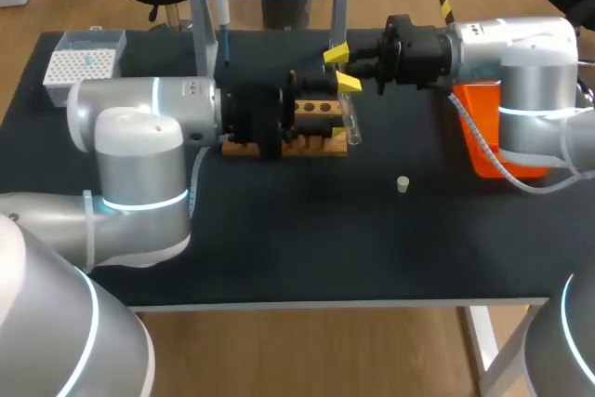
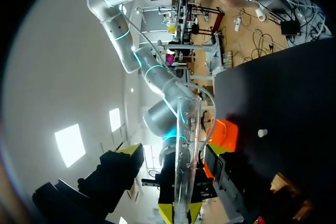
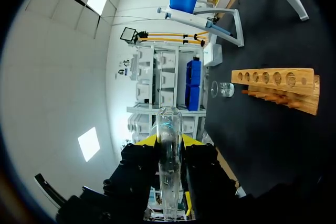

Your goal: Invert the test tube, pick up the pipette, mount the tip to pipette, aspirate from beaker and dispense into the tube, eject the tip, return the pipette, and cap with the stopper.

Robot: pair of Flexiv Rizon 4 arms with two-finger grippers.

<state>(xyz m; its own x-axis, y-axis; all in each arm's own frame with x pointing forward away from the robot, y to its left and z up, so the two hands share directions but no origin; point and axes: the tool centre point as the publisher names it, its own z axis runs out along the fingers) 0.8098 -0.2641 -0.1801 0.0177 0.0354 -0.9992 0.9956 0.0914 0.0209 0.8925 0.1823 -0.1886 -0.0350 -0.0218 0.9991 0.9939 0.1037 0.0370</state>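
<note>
The test tube [image 1: 353, 124] stands roughly upright just off the wooden rack's [image 1: 325, 145] right end, between the open tips of the left claw [image 2: 181, 212], whose body lies over the rack. The right claw [image 1: 343, 68] sits at the tube's upper part, probably to pass it to the left claw for turning over. The right claw grips the tube. The stopper [image 1: 403, 184] lies right of the rack, nearer the table's front.
</note>
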